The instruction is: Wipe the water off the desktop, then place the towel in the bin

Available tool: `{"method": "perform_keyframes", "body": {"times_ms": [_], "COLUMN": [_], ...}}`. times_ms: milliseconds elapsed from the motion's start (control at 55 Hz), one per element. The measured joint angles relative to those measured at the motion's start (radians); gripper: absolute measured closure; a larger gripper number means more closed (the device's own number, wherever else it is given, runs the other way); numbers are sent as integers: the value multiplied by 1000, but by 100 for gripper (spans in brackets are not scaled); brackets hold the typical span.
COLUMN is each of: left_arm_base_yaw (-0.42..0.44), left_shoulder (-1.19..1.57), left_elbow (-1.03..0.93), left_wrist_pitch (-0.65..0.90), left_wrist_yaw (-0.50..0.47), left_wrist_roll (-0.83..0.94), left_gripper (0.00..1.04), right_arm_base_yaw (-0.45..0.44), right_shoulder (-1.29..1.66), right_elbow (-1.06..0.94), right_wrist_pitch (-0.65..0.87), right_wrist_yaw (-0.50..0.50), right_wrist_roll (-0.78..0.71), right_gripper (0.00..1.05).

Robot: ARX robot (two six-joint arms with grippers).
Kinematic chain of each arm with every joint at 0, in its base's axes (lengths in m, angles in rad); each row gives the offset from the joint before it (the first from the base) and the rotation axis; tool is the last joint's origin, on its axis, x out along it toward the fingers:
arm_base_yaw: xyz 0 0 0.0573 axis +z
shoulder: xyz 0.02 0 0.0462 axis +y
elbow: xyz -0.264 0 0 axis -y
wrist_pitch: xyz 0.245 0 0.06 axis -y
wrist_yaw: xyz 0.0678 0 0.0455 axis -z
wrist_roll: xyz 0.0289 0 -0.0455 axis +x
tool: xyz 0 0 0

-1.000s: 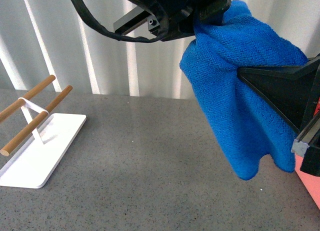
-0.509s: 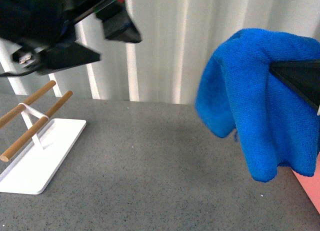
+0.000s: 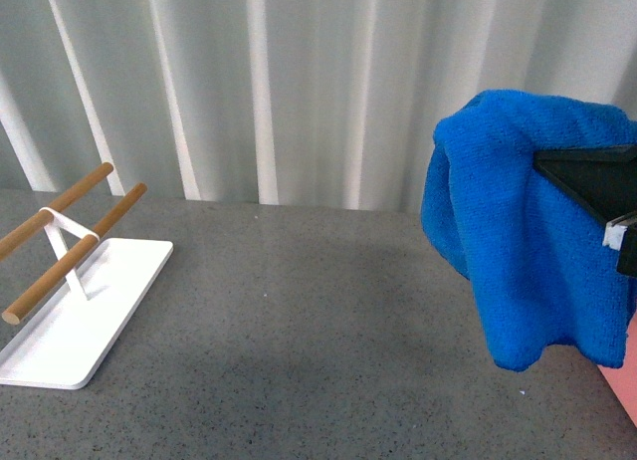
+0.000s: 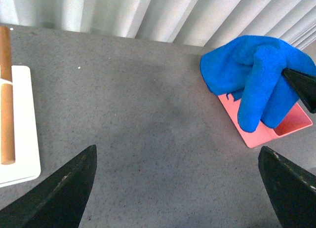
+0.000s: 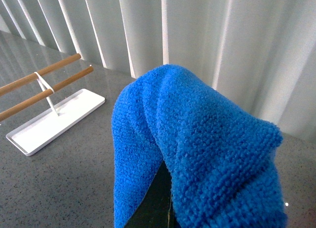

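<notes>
Jaws of your right gripper (image 3: 545, 163) are clamped on the blue towel (image 3: 508, 261), which hangs over the dark grey table (image 3: 299, 360) beside the pink bin (image 4: 269, 134) at its right side, while your left gripper (image 4: 177, 148) hovers spread wide and empty above the table's middle.

Between the wide-spread left jaws, and below them, the worktop (image 4: 148, 114) lies bare, a broad open lane. Off to one side of them stands the white tray (image 4: 24, 139) with its wooden rails (image 4: 6, 114). Off to the other side, the towel (image 4: 252, 75) hangs from the right jaws beside the bin (image 4: 261, 136), curtaining part of its mouth. Beyond both jaws a pleated wall (image 3: 299, 82) closes the worktop's far edge.
</notes>
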Motion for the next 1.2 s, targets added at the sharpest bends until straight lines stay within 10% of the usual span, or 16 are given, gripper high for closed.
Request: {"method": "perform_keyframes", "body": {"times_ms": [73,236,600,1200], "left_arm_base_yaw": [68,38,-108,-276], "left_shoulder": [-32,-217,-403,-623], "left_elbow": [-22,-328,-473,-561], "left_wrist_pitch": [-47,565,577,454], "left_wrist_yaw": [37,-495,-670,-827], "left_wrist_roll": [49,-14,-33,-37], "left_gripper": [7,38,101,101], "right_arm_base_yaw": [10,28,63,88], "right_shoulder": [0,-6,-78,-118], "right_elbow": [0,0,13,24], "right_wrist_pitch": [-8,-37,-117,-161], "right_wrist_yaw": [7,24,89,116], "right_wrist_roll": [-6,-13,-12,-19], "right_gripper": [101,101,101,101]}}
